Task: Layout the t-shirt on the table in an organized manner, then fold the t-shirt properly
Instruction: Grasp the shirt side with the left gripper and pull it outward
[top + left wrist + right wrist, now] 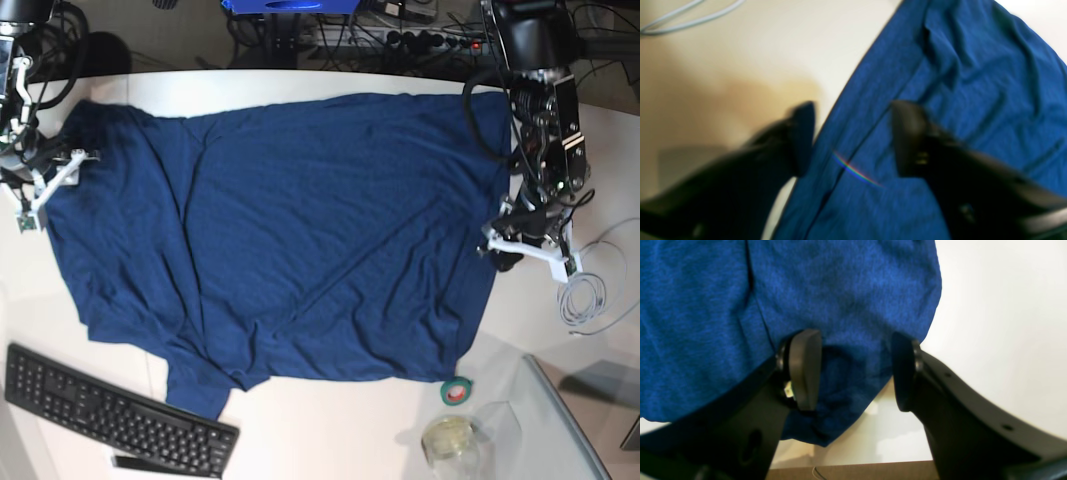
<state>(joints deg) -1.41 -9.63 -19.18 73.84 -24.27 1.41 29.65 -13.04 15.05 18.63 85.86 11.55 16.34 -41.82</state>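
Observation:
The dark blue t-shirt [300, 230] lies spread across the white table [330, 420], front side flat with a few creases. My left gripper [502, 254] sits at the shirt's right edge. In the blurred left wrist view it [851, 133] stands open, one finger over the bare table [740, 66] and the other over the t-shirt [973, 83], astride a seam. My right gripper [45, 190] is at the shirt's left edge. The right wrist view shows it [855, 371] open, with a rounded fold of the t-shirt [840, 290] lying under the gap, beside the table [1000, 323].
A black keyboard [110, 410] lies at the front left, just below the shirt's lower corner. A green tape roll [457, 392] and a small glass jar [450, 438] stand at the front right. A coiled grey cable [582, 295] lies right of my left gripper.

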